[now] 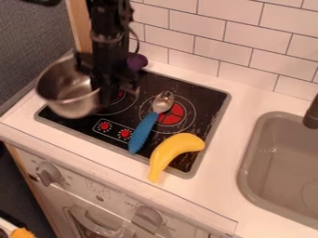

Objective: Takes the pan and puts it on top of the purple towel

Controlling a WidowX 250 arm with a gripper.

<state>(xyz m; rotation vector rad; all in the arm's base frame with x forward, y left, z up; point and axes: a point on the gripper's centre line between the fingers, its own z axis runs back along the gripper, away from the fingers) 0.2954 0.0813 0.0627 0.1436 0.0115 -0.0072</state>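
Note:
My gripper [107, 87] is at the upper left, over the stove's left part, and is shut on the right side of the silver pan [67, 95]. The pan hangs tilted over the stove's left edge, its open top partly hidden by the gripper. Just behind the gripper, by the wall, a small purple thing [137, 61] shows; whether it is part of a towel I cannot tell.
On the black stove top [208, 95] lies a spoon with a blue handle [144, 132]. A yellow banana [173, 151] lies across the stove's front right edge. The grey sink [282, 162] is at the right, and a tiled wall [242, 44] runs behind.

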